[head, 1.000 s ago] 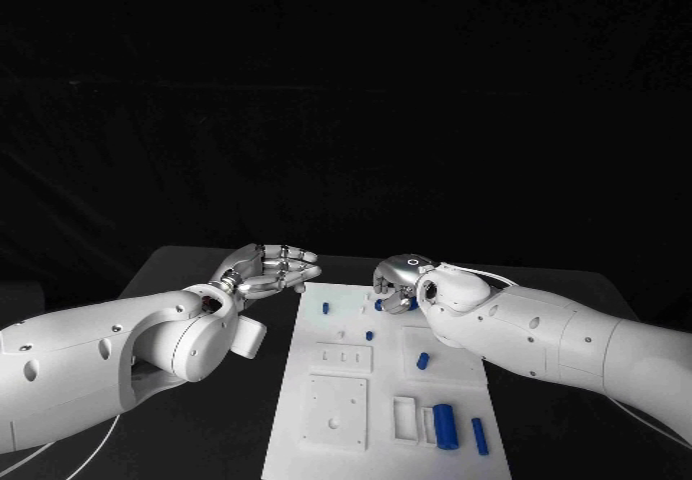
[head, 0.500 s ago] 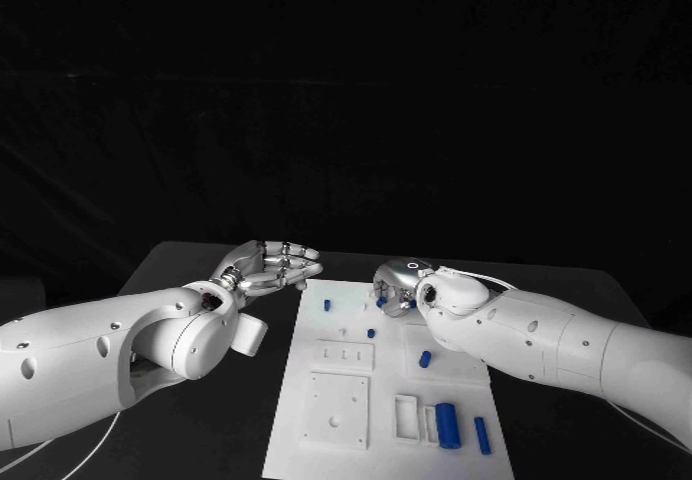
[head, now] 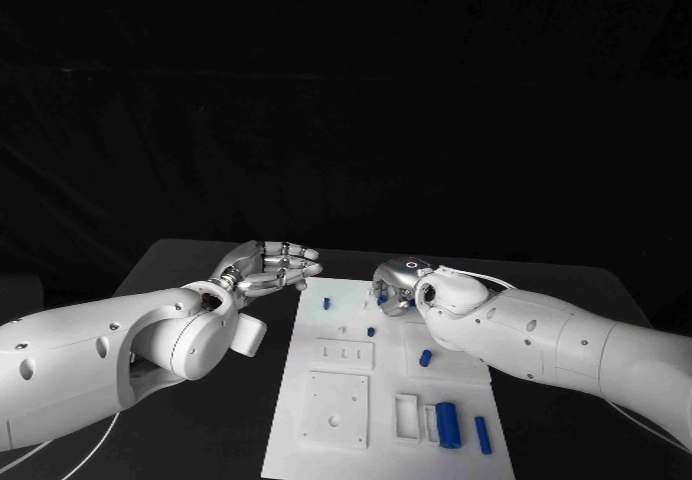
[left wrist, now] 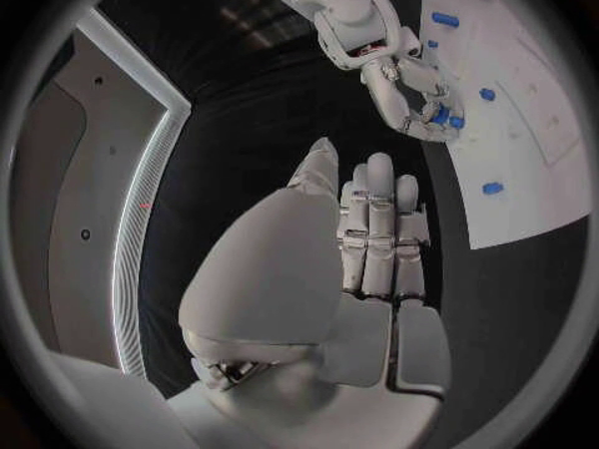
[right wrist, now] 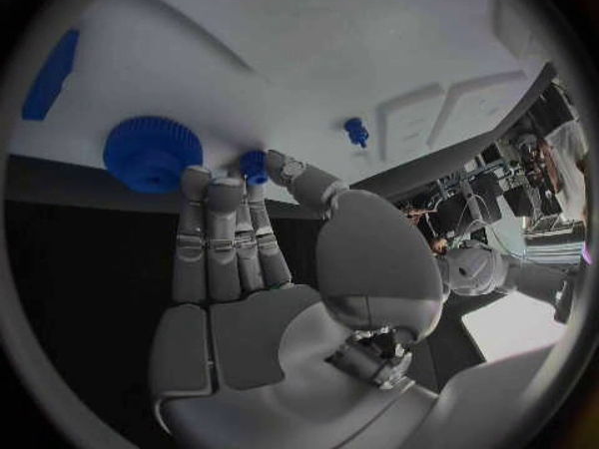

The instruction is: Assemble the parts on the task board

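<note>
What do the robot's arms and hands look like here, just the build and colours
Both arms are smooth, rounded white shells with small dark screw holes. The left arm carries a white boxy block at the wrist; the right arm has a thin white cable looping over its wrist. The left hand and right hand are silver metal, with segmented fingers and pale grey palm plates.

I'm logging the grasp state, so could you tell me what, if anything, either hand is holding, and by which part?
The left hand holds nothing. The right hand has fingertips at a small blue part on the task board, beside a blue gear; whether it grips it cannot be told.
</note>
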You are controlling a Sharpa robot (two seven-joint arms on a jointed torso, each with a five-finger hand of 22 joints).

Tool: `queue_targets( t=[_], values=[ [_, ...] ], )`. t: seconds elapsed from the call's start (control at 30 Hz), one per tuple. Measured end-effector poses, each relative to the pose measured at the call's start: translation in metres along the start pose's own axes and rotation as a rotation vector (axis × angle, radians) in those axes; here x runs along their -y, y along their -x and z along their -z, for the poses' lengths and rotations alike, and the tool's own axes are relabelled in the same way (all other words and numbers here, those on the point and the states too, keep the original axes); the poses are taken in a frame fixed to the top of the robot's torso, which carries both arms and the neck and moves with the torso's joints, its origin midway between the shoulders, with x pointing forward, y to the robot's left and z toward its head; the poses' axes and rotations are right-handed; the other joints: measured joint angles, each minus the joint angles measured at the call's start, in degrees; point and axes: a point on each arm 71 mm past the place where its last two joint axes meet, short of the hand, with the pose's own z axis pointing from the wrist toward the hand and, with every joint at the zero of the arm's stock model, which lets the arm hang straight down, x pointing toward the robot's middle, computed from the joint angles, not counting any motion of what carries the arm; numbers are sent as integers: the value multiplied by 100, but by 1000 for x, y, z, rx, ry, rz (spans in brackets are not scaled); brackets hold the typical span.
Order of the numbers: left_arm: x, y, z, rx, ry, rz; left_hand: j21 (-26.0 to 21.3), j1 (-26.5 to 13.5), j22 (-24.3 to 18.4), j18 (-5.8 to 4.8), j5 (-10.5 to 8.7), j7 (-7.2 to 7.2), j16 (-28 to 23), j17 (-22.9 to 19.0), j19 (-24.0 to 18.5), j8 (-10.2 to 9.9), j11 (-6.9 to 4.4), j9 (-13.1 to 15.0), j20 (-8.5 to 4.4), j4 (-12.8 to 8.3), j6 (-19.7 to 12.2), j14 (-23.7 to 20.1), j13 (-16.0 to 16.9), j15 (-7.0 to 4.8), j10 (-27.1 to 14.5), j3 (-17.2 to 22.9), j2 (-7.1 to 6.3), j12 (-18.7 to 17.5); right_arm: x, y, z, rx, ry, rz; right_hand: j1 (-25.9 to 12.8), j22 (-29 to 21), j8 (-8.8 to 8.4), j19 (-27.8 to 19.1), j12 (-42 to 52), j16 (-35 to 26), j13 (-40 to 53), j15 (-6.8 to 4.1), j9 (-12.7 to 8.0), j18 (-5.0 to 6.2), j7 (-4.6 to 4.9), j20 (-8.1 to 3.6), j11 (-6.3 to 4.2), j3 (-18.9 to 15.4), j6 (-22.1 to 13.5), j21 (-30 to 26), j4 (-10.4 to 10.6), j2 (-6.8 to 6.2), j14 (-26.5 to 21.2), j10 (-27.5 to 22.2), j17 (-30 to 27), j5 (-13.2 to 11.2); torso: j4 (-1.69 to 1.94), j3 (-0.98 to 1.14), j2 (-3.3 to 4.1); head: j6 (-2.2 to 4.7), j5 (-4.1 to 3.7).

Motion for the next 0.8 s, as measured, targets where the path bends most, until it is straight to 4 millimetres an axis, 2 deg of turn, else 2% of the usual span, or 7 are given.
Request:
queue_targets(
  t=[0.17,0.37,0.43,0.6,0.77,0.8],
  values=[
    [0,0,0,-1,0,0,0,0,0,-2,0,0,0,-5,0,0,-1,2,0,0,0,0,0,0,0,0,0,0,0,1,0,2,1,0,22,0,10,29,45,17,35,-54,5,1,-37,-9,-52,112,65,0,-5,57,-7,132,-27,-65,5,-1,13,-7,-5],
    [0,1,0,1,0,0,0,0,1,-3,0,0,0,-5,0,0,-1,2,0,0,0,0,5,0,-1,0,0,0,0,1,0,6,0,3,91,1,26,70,61,35,60,-74,14,0,-61,-30,-83,305,121,0,-29,125,13,204,-47,-186,8,-2,15,-28,3],
    [0,1,0,1,0,0,0,0,-2,-3,0,0,0,-5,0,0,-1,2,0,0,0,0,5,0,-1,0,0,0,0,1,0,7,0,4,142,1,26,71,63,43,62,-74,18,0,-61,-30,-103,377,121,0,-37,113,13,223,-53,-195,4,-2,14,-29,5],
    [0,1,0,2,0,-1,0,0,-5,-5,0,0,0,-5,0,-18,-1,2,0,0,0,0,4,0,-1,0,0,0,0,1,0,9,1,7,195,2,66,103,105,84,96,-117,29,0,-92,-61,-140,476,214,0,-50,133,57,266,-59,-225,-3,-2,13,20,-5],
    [0,2,0,3,0,-1,0,0,-5,-14,0,0,0,-10,0,-31,14,2,0,0,0,20,4,20,14,0,0,0,0,1,1,15,2,7,221,2,93,166,151,146,96,-158,47,-2,-122,-85,-135,541,290,44,-44,158,100,275,-57,-306,-2,-2,13,50,-16],
    [0,2,0,4,0,-2,0,0,-5,-16,0,0,0,-10,0,-31,14,2,0,0,0,21,4,20,14,0,0,0,-1,1,1,16,2,8,221,2,110,206,157,172,96,-177,50,-4,-147,-85,-164,544,319,68,-47,158,120,304,-53,-306,-2,-2,14,57,-18]
  ],
)
